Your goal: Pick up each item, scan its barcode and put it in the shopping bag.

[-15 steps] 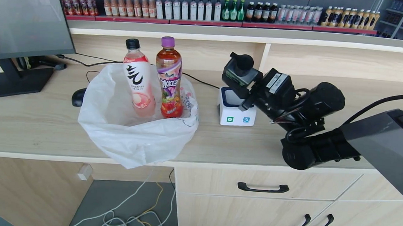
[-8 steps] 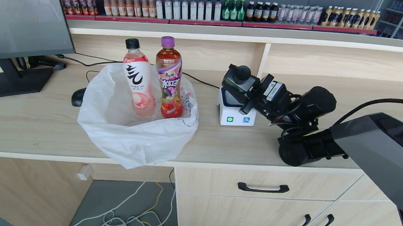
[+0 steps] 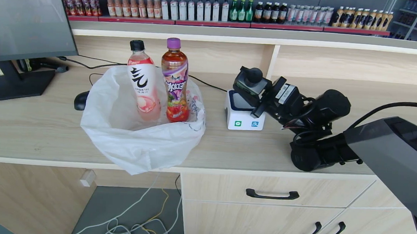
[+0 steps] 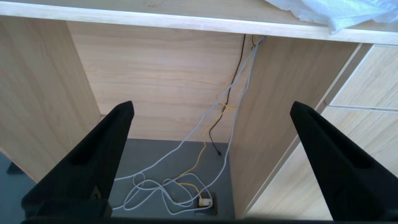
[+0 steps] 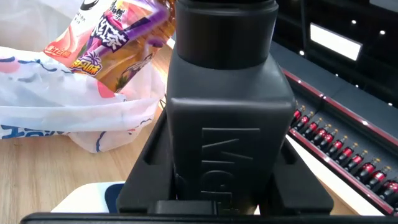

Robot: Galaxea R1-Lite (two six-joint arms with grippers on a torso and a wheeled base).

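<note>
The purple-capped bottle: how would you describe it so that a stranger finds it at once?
On the wooden counter, find the white shopping bag. Two bottles stand upright in it. The purple-capped bottle holds a reddish drink and stands nearer the white scanner; its neighbour has a black cap.

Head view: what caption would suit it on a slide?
Right arm holds a dark bottle over the white scanner; two drink bottles stand in the shopping bag.
</note>
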